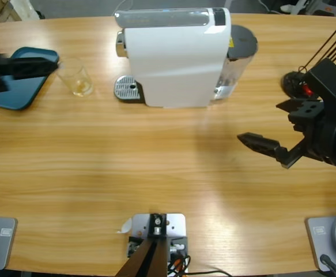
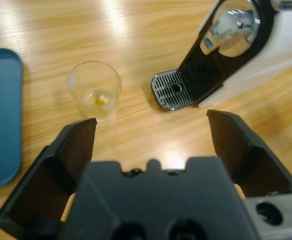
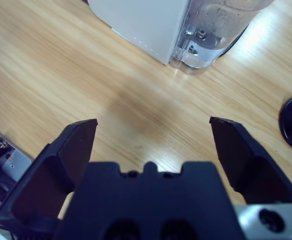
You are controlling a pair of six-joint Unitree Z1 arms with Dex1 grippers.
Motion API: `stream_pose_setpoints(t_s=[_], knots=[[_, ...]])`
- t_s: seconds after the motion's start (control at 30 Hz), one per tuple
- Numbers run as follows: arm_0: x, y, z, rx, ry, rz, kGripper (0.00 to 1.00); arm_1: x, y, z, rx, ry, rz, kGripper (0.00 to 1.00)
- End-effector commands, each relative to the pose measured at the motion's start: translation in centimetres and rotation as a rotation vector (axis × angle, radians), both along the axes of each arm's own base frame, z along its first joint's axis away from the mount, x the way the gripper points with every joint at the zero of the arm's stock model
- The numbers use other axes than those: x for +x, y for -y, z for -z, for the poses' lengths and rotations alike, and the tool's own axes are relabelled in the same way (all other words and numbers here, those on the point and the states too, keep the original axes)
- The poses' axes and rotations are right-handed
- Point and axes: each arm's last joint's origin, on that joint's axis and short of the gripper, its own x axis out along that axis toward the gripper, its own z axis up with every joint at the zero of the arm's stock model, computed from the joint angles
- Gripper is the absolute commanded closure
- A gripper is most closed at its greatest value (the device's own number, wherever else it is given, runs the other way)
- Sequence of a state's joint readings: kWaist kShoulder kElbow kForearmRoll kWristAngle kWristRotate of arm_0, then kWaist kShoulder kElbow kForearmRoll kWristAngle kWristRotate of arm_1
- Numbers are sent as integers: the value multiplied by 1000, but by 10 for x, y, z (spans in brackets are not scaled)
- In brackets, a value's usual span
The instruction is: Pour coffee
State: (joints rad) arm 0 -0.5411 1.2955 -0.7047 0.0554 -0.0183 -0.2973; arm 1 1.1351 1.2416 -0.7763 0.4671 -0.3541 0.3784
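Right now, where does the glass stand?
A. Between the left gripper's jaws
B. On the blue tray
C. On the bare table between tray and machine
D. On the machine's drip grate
C: the glass stands on bare wood, apart from the tray and the grate.

The high view looks straight down on the long wooden table (image 1: 156,173); both wrist views, nearer, share the white box-shaped coffee machine (image 1: 176,57).
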Motion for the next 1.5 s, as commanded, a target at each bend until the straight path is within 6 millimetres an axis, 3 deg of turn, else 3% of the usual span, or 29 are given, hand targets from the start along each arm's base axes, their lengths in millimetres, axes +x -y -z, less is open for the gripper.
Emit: stream_pose_setpoints(t_s=[0.03, 0.33, 0.73, 1.37, 1.5], knots=[[30, 14, 51, 107, -101, -20, 55, -3, 8, 9, 0, -19, 4, 0], [17, 1, 46, 197, -24, -87, 55, 1, 9, 11, 3, -35, 15, 0], [63, 18, 88, 259, -68, -146, 55, 1, 9, 11, 1, -40, 11, 0], [104, 25, 107, 235, -81, -127, 56, 2, 7, 13, -4, -49, 7, 0], [106, 26, 110, 242, -86, -125, 172, 3, 6, 14, -6, -50, 9, 0]])
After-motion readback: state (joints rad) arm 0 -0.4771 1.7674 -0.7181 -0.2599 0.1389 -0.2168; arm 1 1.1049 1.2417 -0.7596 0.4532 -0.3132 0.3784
